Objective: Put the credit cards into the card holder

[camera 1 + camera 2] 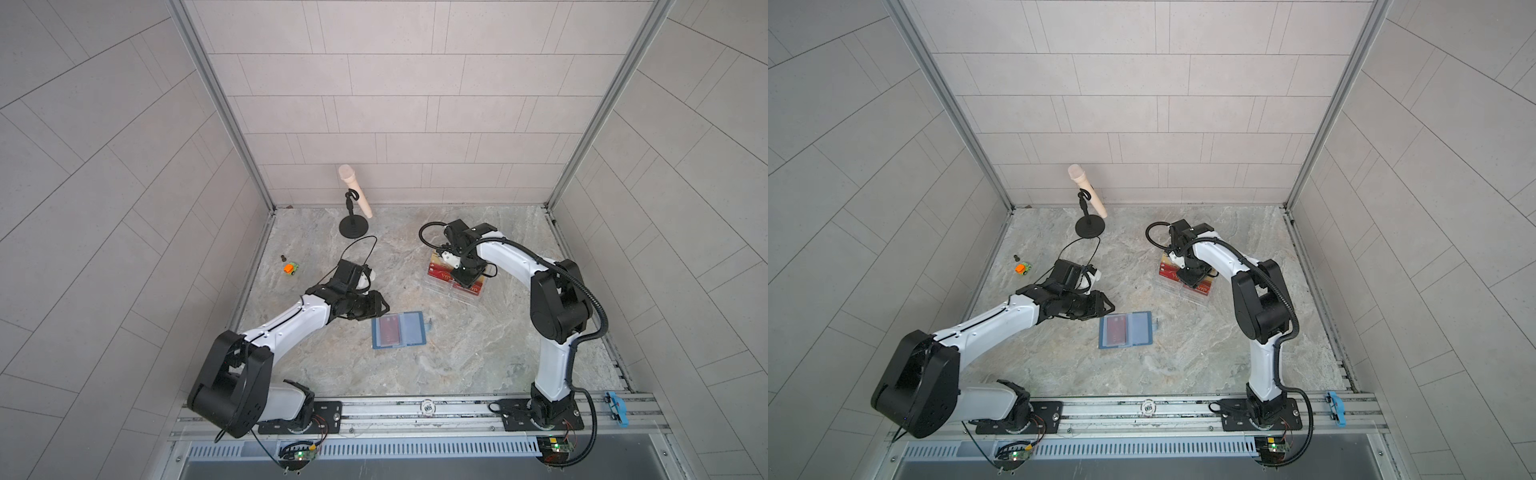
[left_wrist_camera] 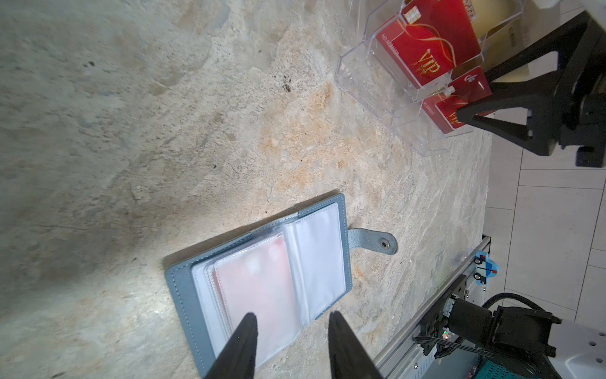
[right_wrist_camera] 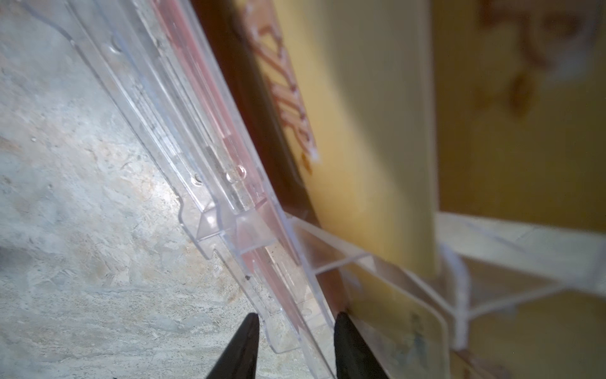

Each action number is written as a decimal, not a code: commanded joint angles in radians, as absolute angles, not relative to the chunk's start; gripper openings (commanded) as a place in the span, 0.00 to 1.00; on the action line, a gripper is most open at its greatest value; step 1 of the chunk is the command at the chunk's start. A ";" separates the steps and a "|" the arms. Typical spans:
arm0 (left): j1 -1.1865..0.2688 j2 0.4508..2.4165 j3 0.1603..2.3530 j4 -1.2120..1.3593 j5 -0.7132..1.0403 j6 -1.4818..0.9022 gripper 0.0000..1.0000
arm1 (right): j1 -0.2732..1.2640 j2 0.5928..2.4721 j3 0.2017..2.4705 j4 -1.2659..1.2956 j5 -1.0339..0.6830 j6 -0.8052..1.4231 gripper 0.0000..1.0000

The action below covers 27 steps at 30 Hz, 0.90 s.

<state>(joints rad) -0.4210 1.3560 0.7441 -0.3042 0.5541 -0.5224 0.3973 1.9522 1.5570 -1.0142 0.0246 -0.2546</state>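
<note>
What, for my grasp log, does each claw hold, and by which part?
Left claw: nothing, open near the card holder. Right claw straddles the clear stand's wall; grip unclear.

A clear acrylic tiered stand sits directly under the right claw on the marble-patterned table. Pale gold cards stand in its rear tiers, just past that claw's tips. A cream microphone leans in a black desk stand, well beyond the left claw. An orange-and-green toy car lies well off to that claw's outer side, with a small dark bolt-like piece just beside it. A blue toy car rests on the front rail, far behind the right claw.
</note>
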 commanded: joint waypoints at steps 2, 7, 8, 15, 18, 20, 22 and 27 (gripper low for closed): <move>-0.415 1.351 0.758 -0.320 0.555 -0.503 0.41 | 0.413 1.927 1.537 -1.011 0.054 -0.268 0.39; -0.415 1.352 0.758 -0.322 0.557 -0.503 0.40 | 0.423 1.915 1.537 -1.012 0.085 -0.260 0.35; -0.415 1.354 0.758 -0.324 0.558 -0.503 0.40 | 0.423 1.913 1.536 -1.011 0.084 -0.260 0.35; -0.416 1.354 0.755 -0.324 0.555 -0.502 0.41 | 0.427 1.880 1.529 -0.993 0.095 -0.249 0.33; -0.416 1.359 0.756 -0.323 0.557 -0.502 0.41 | 0.434 1.867 1.529 -0.991 0.092 -0.250 0.33; -0.415 1.365 0.756 -0.321 0.559 -0.502 0.41 | 0.440 1.861 1.525 -0.986 0.087 -0.252 0.33; -0.416 1.371 0.758 -0.325 0.560 -0.499 0.41 | 0.444 1.865 1.529 -0.990 0.090 -0.254 0.33; -0.416 1.371 0.762 -0.330 0.558 -0.495 0.41 | 0.446 1.883 1.528 -0.995 0.095 -0.253 0.28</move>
<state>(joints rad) -0.4210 1.3674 0.7441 -0.3073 0.5560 -0.5194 0.4427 1.8961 1.5311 -0.9756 0.0841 -0.2501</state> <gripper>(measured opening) 0.409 0.289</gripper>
